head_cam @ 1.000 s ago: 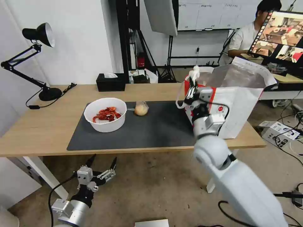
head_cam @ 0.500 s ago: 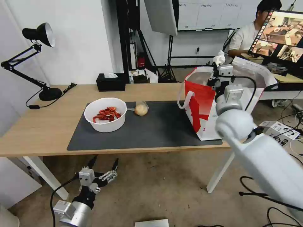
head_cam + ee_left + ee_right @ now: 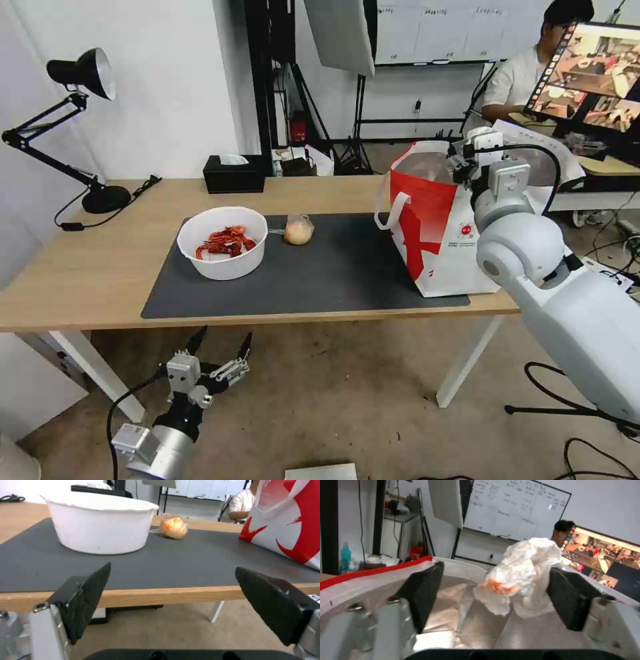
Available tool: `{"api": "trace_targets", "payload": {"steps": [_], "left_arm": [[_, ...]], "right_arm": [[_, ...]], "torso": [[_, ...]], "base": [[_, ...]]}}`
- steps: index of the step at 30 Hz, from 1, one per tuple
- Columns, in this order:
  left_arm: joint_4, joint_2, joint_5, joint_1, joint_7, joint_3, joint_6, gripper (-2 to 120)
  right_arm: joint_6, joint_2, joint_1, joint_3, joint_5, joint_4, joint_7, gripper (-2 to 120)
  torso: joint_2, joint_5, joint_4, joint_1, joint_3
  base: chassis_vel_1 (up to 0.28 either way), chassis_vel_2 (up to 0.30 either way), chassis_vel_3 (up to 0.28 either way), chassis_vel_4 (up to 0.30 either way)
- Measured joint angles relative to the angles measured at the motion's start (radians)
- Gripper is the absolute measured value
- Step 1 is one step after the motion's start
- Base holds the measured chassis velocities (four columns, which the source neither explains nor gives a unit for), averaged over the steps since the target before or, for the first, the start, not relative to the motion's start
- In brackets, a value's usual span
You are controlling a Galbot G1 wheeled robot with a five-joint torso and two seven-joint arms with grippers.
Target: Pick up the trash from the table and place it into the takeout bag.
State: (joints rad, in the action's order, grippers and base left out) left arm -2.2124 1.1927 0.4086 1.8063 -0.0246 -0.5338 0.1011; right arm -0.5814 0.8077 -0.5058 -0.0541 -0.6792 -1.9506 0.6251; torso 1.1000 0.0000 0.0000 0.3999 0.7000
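L gripper (image 3: 219, 343) held level in front of counter (image 3: 80, 267) edge, just above table height, jaws spread wide, gripping nothing. L wrist cam showing bowl (image 3: 100, 525) side-on, contents hidden; head cam showing red shells inside. Small bag w/ yellowish lump (image 3: 298, 231) lying on mat (image 3: 333, 267) just right of bowl. Takeout bag (image 3: 433, 233) standing at mat's right end. R gripper (image 3: 493, 597) hovering over bag mouth, jaws apart; R wrist cam showing crumpled tissue (image 3: 523, 575) touching one pad, above foil lining. Tissue is loose, not pinched.

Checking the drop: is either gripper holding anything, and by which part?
No. Right gripper open, crumpled white tissue loose against one pad; left gripper open, empty.
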Motion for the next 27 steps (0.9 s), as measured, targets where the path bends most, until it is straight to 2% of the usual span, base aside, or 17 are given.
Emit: {"api": "trace_targets", "payload": {"steps": [2, 3, 6, 10, 17, 27], "left_arm": [[0.001, -0.001, 0.002, -0.002, 0.000, -0.001, -0.001, 100], [0.001, -0.001, 0.002, -0.002, 0.000, -0.001, -0.001, 100], [0.009, -0.002, 0.003, -0.007, 0.000, 0.001, -0.001, 100], [0.012, -0.002, 0.003, -0.010, 0.000, 0.003, -0.001, 100], [0.022, -0.008, 0.007, -0.016, 0.000, 0.001, -0.002, 100], [0.029, -0.012, 0.008, -0.023, 0.001, 0.003, -0.002, 100]], "right_arm": [[-0.006, 0.006, 0.001, 0.002, -0.018, 0.005, 0.000, 89], [-0.006, 0.006, 0.001, 0.002, -0.018, 0.005, 0.000, 89], [-0.023, 0.016, 0.004, 0.004, -0.060, 0.010, 0.015, 99], [-0.036, 0.024, 0.017, 0.005, -0.110, 0.015, 0.048, 100], [-0.092, 0.051, 0.082, 0.022, -0.356, 0.018, 0.212, 100], [-0.127, 0.068, 0.124, 0.032, -0.488, 0.026, 0.306, 100]], "torso": [[0.000, 0.0000, 0.0000, 0.000, 0.000], [0.000, 0.0000, 0.0000, 0.000, 0.000], [0.000, -0.0001, -0.0001, 0.000, 0.000], [0.000, -0.0001, 0.0000, 0.000, 0.000], [0.000, -0.0001, 0.0001, 0.000, 0.000], [0.000, -0.0001, 0.0000, 0.000, 0.000]], "base": [[0.000, 0.000, 0.000, 0.000], [0.000, 0.000, 0.000, 0.000], [0.000, 0.000, 0.000, 0.000], [0.000, 0.000, 0.000, 0.000], [0.000, 0.000, 0.000, 0.000], [0.000, 0.000, 0.000, 0.000]]}}
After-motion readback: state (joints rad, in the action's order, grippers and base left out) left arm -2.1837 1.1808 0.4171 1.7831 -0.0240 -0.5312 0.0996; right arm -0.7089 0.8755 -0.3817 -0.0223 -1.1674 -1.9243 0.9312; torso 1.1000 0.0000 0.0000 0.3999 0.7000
